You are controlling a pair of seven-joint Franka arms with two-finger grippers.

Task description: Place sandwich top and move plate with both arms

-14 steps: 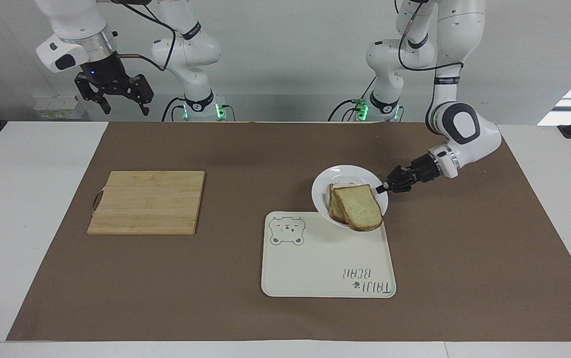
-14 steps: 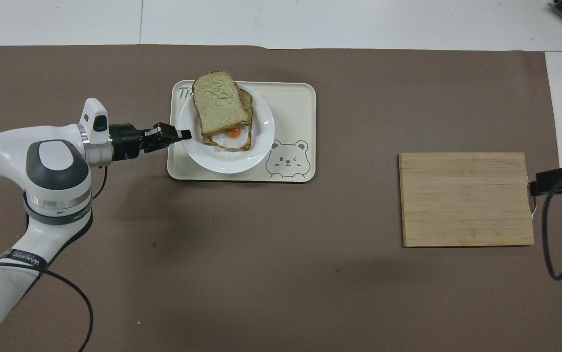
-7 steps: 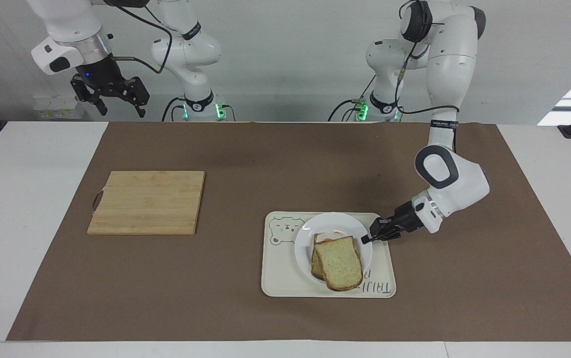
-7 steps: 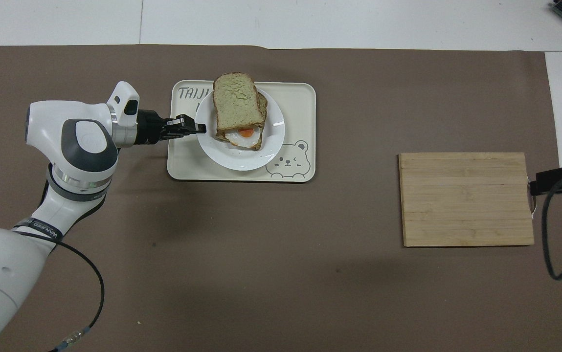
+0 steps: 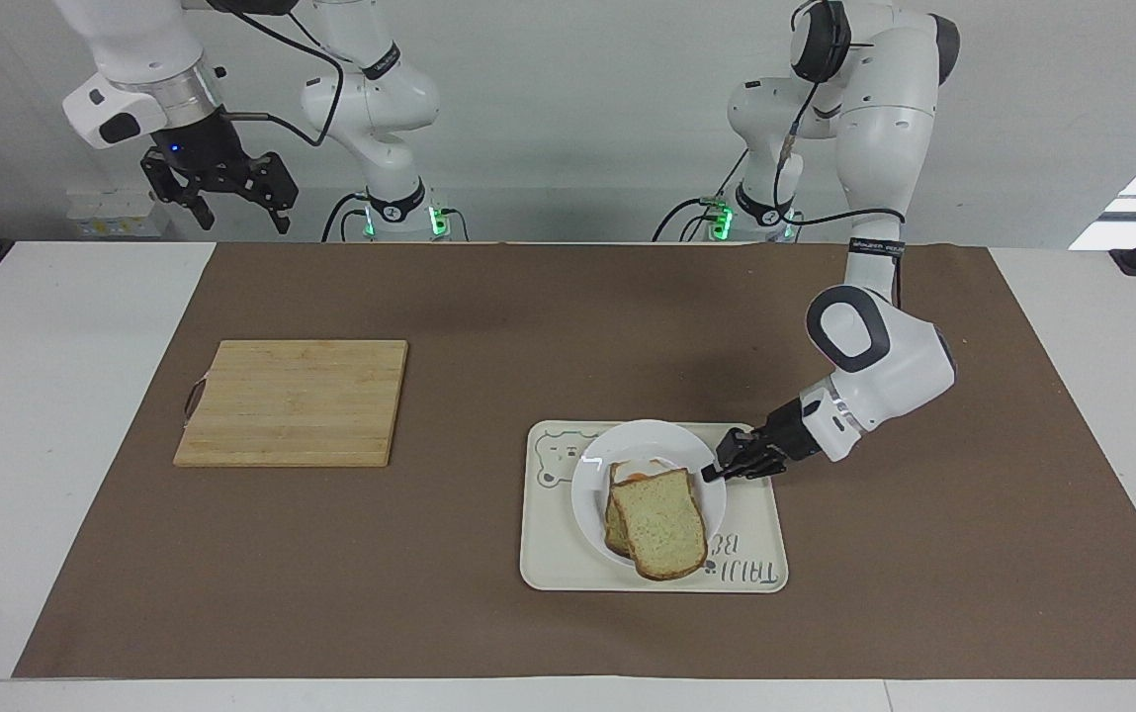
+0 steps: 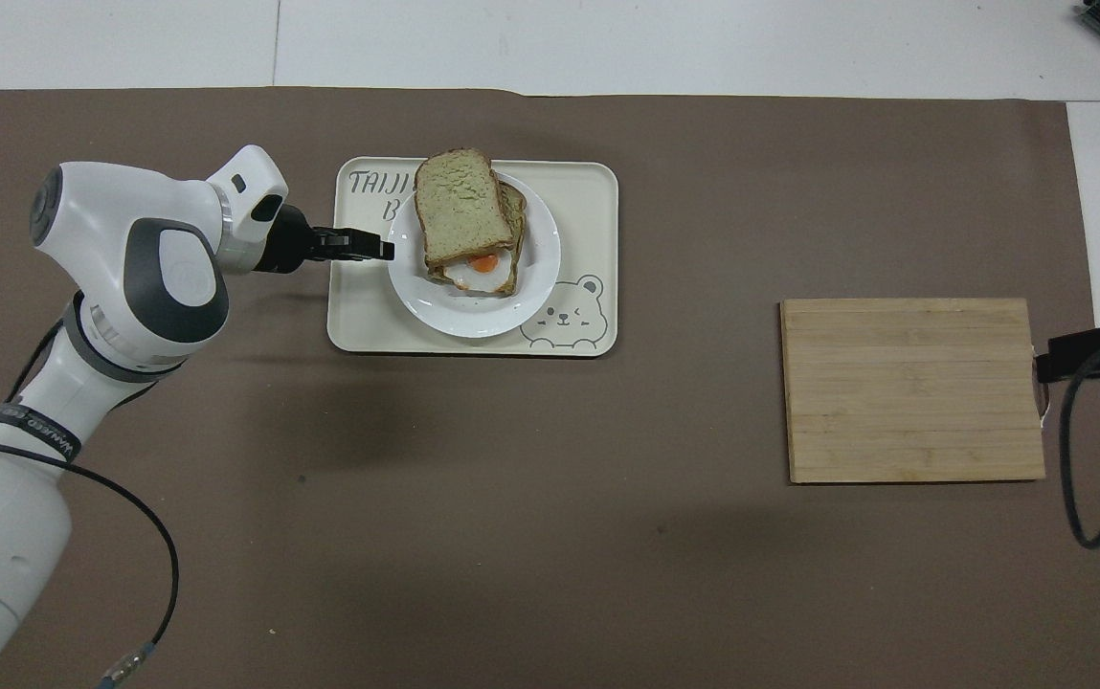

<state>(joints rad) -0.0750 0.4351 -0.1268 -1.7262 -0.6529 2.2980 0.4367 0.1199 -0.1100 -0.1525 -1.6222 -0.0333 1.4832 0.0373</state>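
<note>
Sandwich top (image 5: pixel 661 522) (image 6: pixel 459 206) lying on a slice with a fried egg (image 6: pixel 478 268), set askew so that the yolk and some white show at the edge nearer to the robots. Both slices on the round white plate (image 5: pixel 592 475) (image 6: pixel 530 287), with the top slice's crust reaching out over the plate's rim farthest from the robots. Plate resting flat on the cream tray (image 5: pixel 755 554) (image 6: pixel 588 220), covering part of the tray's lettering, with the bear drawing (image 6: pixel 564 311) just beside it at the tray's corner nearer to the robots.

Left hand (image 5: pixel 711 473) (image 6: pixel 382 251) low over the tray, pointing sideways at the plate's rim on the side toward the left arm's end of the bench. Touching the rim or just short of it: cannot tell. Released or clenched: cannot tell either. Nothing between this hand and the rim, and the sandwich well clear of it.

Right hand (image 5: pixel 217 193) raised high over the right arm's end of the bench, released, grasping nothing, waiting.

1 bamboo cutting board (image 5: pixel 296 400) (image 6: pixel 913 388) flat on the brown mat (image 5: pixel 528 297), toward the right arm's end, well apart from the tray and a little nearer to the robots. Bare on top, with a small handle at the edge toward the right arm's end.
</note>
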